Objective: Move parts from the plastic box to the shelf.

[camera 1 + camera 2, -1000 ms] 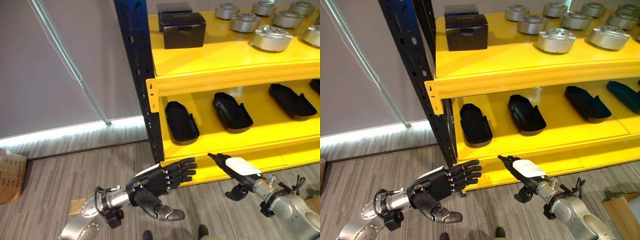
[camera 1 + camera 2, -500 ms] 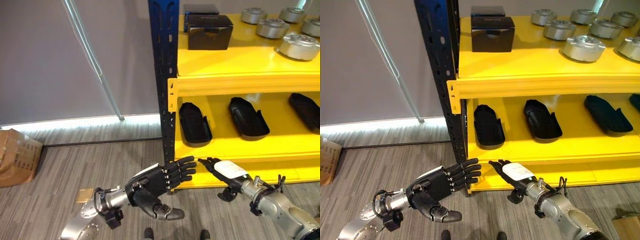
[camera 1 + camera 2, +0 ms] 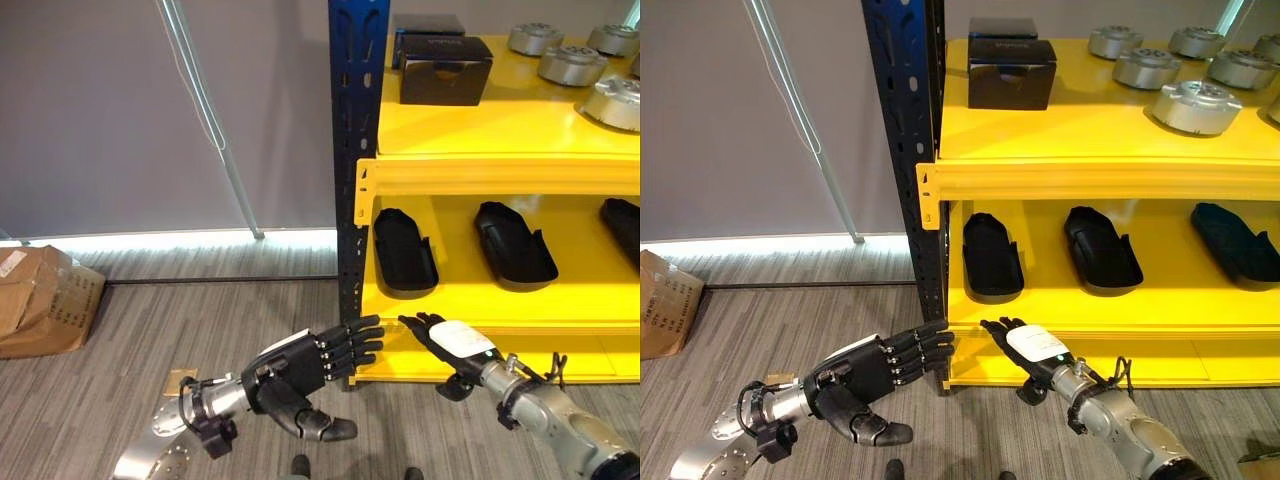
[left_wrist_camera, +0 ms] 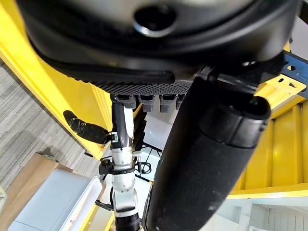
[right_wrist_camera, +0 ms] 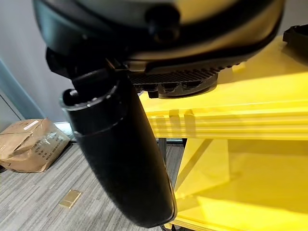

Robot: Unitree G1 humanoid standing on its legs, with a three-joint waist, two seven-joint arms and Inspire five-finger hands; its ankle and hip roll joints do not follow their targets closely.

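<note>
Both arms are silver-grey metal ending in dark, segmented hands, and each hand (image 3: 452, 342) has a white back cover.

**Premises: storeroom or small-parts warehouse area**

Industrial racking is dominating the scene: a yellow shelf (image 3: 480, 125) is sitting on a dark blue perforated upright (image 3: 352, 150), the kind used for stock storage. Round silver metal parts (image 3: 1196, 106) are standing in rows on the upper level beside black boxes (image 3: 1011, 70), and black moulded trays (image 3: 404, 252) are lying spaced along the lower level. Grey wood-pattern flooring (image 3: 150, 340) is running up to a plain grey wall (image 3: 100, 110), and a crumpled cardboard carton (image 3: 40, 300) is lying on the floor near that wall
</note>
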